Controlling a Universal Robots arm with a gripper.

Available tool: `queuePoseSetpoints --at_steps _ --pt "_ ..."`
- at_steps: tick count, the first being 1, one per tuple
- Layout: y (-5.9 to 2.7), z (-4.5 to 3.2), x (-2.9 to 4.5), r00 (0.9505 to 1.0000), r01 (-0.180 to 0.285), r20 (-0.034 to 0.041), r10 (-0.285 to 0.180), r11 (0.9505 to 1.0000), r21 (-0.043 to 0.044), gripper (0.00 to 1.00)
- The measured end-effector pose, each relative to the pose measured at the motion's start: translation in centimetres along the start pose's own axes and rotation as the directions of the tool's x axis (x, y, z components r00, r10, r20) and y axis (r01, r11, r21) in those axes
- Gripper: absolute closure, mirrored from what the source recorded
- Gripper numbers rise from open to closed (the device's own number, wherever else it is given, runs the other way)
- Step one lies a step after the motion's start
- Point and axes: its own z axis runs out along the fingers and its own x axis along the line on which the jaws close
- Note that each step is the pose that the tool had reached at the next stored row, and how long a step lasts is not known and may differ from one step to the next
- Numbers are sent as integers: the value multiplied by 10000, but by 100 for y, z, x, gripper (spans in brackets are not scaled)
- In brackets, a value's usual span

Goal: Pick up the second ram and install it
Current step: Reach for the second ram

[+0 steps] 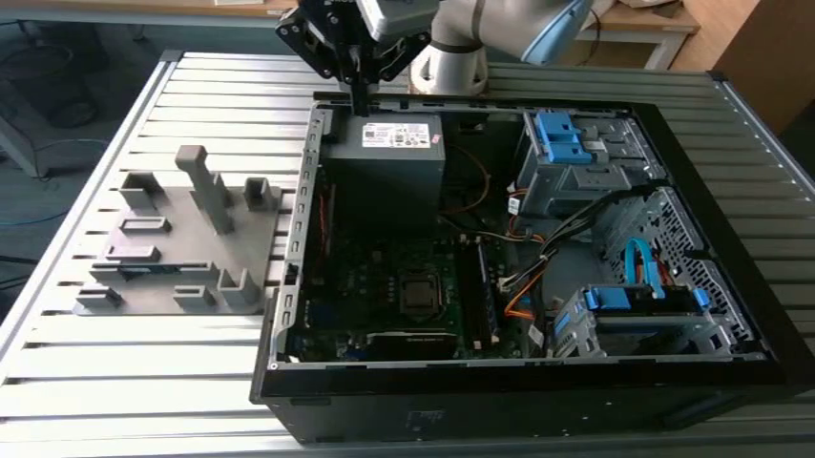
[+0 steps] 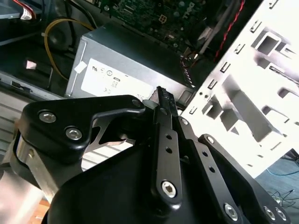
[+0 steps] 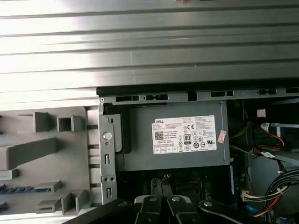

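My gripper (image 1: 361, 107) hangs over the far corner of the open computer case (image 1: 296, 239), above the grey power supply (image 1: 388, 153), on the exterior view's left. Its two black fingers stand pressed together in both wrist views (image 2: 161, 92) (image 3: 161, 180), with nothing seen between them. A dark strip with bluish patches, which looks like the second ram (image 3: 11, 189), lies in a slot of the grey holder block (image 1: 178, 248) beside the case, well apart from the gripper. Long dark memory slots (image 1: 487, 286) run beside the processor socket (image 1: 421, 291) on the motherboard.
The case lies open on a slatted metal table (image 1: 128, 382). Blue drive brackets (image 1: 560, 138) and cable bundles (image 1: 560, 239) occupy the case on the exterior view's right. The holder has a tall upright post (image 1: 204, 186). The arm's base (image 1: 446, 67) stands behind the case.
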Motion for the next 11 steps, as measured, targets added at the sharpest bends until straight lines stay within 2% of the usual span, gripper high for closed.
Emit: queuePoseSetpoints --at_steps 7,11 --pt "-8 -3 95 10000 1 -1 -1 10000 1 90" --pt "-13 -4 174 10000 0 0 0 10000 1 90"
